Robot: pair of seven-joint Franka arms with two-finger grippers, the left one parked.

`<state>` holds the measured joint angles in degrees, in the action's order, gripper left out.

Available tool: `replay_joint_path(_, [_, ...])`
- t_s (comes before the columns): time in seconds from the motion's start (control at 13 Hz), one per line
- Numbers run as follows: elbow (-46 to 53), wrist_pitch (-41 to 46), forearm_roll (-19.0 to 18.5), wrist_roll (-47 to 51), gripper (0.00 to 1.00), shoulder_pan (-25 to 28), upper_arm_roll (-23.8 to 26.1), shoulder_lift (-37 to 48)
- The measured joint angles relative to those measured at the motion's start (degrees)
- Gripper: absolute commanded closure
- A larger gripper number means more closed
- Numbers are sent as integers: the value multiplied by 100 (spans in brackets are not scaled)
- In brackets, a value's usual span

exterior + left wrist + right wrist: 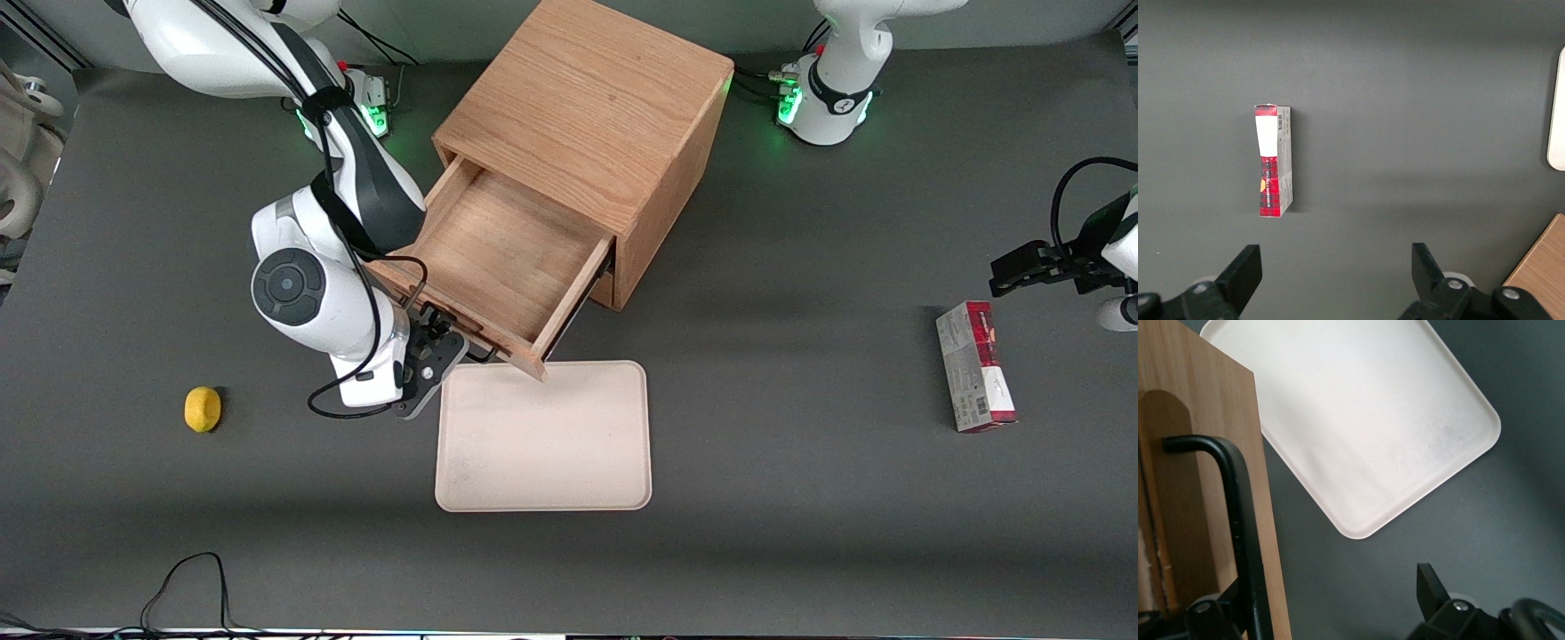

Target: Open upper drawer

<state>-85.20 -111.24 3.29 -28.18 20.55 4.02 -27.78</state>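
Upper drawer (502,258) pulled well out of the cabinet (587,116); its front corner overhangs the tray (544,436) edge. My claw (442,348) sits at the bar handle (1241,520), fingers apart around it. 1 lemon (203,409) at 9 o'clock from the tray, 1 box (974,366) toward parked arm's end; table (765,498) open elsewhere.

The gripper (442,348) sits at the upper drawer (498,267), high above the table.

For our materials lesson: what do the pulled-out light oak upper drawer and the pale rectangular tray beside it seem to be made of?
The light oak upper drawer: apparently wood, matte, with visible grain; its dark bar handle looks like painted metal. The pale rectangular tray: probably moulded plastic, smooth, rounded corners. The gripper is at the handle.
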Motion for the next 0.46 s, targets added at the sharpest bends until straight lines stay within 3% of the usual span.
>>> replay_joint_path(0.46, [238,0,-102,-2,0,-41,-130,-193])
